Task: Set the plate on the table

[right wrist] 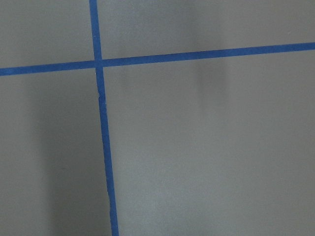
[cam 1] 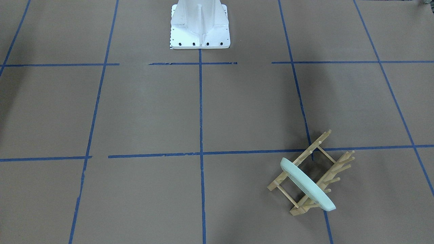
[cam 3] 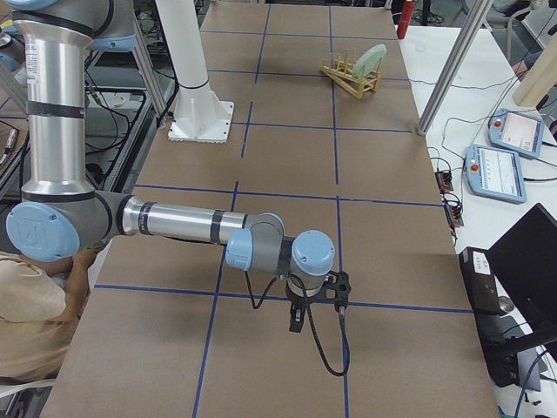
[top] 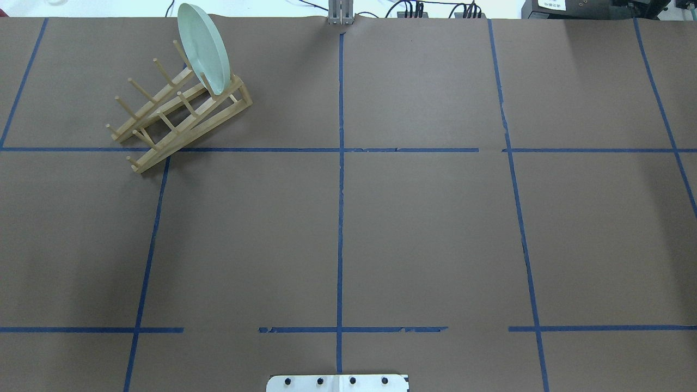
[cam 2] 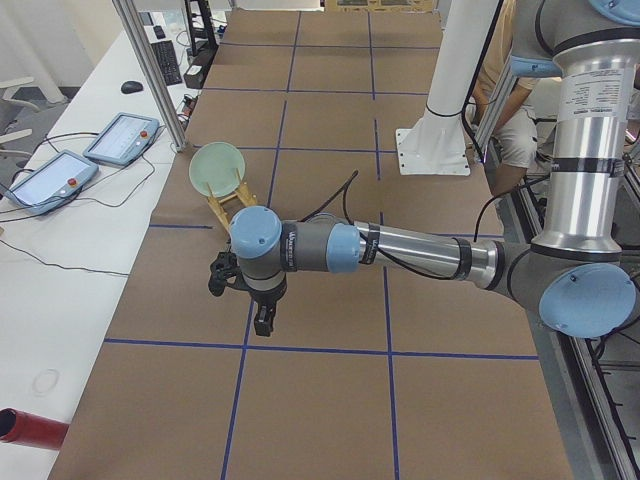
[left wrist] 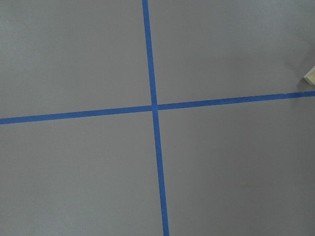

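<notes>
The pale mint-green plate (top: 204,48) stands on edge in the end slot of the light wooden peg rack (top: 179,120), at the far left of the brown table (top: 425,228). It also shows in the front-facing view (cam 1: 307,184) and both side views (cam 2: 218,170) (cam 3: 370,59). My left gripper (cam 2: 262,320) hangs above the table, short of the rack and apart from the plate. My right gripper (cam 3: 296,318) hangs over the table's other end. Both show only in side views, so I cannot tell if they are open or shut. The left wrist view catches one rack corner (left wrist: 310,76).
The white robot base (cam 1: 200,27) stands at the table's near middle edge. Teach pendants (cam 2: 120,138) (cam 3: 496,170) lie on side benches. An aluminium post rises at the table's far edge. A red cylinder (cam 2: 30,425) lies on the bench.
</notes>
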You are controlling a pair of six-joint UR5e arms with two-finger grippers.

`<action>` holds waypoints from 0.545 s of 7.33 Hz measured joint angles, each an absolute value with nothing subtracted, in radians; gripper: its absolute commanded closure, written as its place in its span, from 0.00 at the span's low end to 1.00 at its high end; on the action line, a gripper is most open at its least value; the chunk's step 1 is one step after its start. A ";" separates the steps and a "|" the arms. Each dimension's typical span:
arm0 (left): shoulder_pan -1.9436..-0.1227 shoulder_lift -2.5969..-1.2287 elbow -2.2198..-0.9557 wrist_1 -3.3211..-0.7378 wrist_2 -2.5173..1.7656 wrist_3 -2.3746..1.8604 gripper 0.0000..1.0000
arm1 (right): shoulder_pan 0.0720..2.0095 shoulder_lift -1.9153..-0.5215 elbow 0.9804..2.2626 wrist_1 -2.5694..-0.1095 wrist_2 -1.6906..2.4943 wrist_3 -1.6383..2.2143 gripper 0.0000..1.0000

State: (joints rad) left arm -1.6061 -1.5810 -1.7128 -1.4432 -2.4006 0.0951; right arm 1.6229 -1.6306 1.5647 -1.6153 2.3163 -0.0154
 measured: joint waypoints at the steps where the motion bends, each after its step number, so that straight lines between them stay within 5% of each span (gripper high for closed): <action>1: -1.602 -1.583 -1.713 -1.426 -2.401 0.097 0.00 | 1.623 -1.631 1.565 -1.615 2.316 -0.015 0.00; 4: -1.577 -1.595 -1.690 -1.380 -2.389 0.100 0.00 | 1.623 -1.630 1.565 -1.615 2.316 -0.015 0.00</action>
